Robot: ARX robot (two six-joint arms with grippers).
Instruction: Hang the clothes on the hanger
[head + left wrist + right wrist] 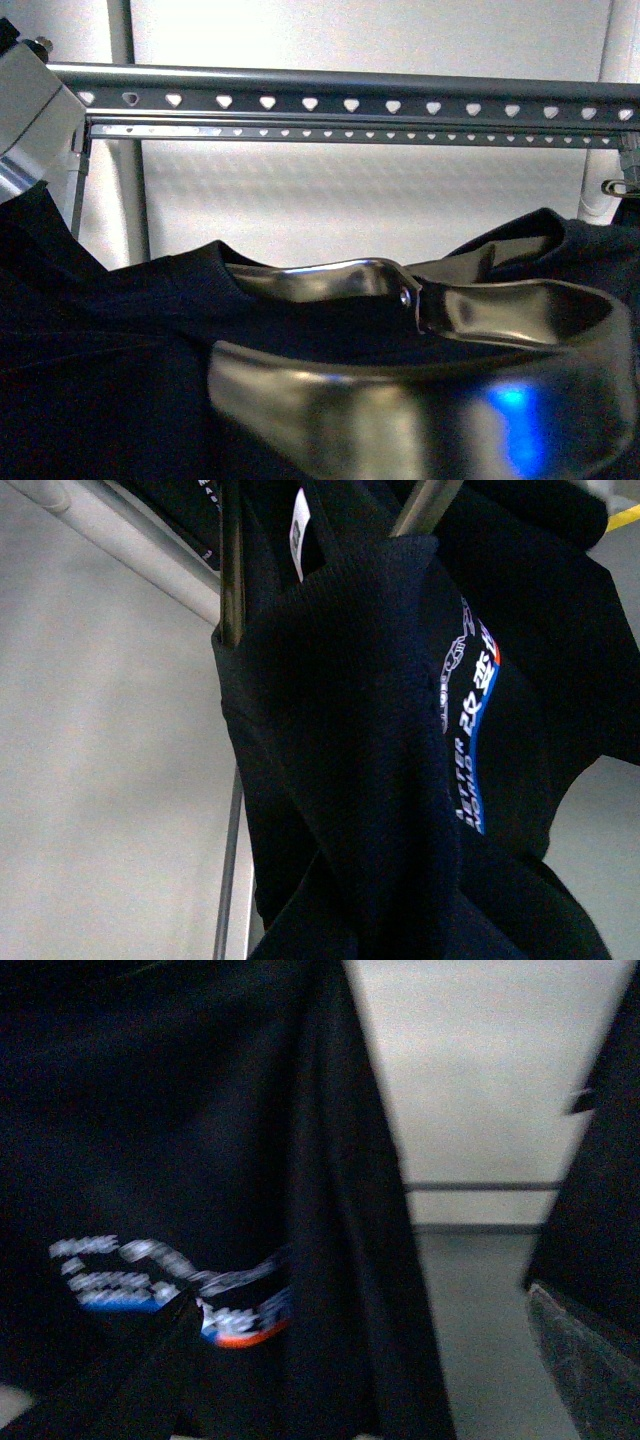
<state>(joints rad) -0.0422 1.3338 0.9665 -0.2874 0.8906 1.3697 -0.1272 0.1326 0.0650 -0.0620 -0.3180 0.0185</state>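
Observation:
The black T-shirt (110, 350) hangs bunched low in the front view, below the grey rack's top rail (350, 104) with its row of heart-shaped holes. In the left wrist view the T-shirt (360, 730) fills much of the frame, showing white lettering with a blue and orange-red stripe (472, 705) and a white neck label (298, 528). My left gripper is shut on the T-shirt, its jaws hidden in the cloth. In the right wrist view the T-shirt (200, 1160) hangs close, blurred, its print (170, 1290) low. My right gripper is open; one dark finger (588, 1365) shows beside the cloth.
A shiny curved metal piece (420, 410) sits close in the foreground, with the shirt's collar around it. Two thin metal bars (232, 570) run into the collar. A silver arm part (30, 120) is by the rail's left end. A white wall stands behind.

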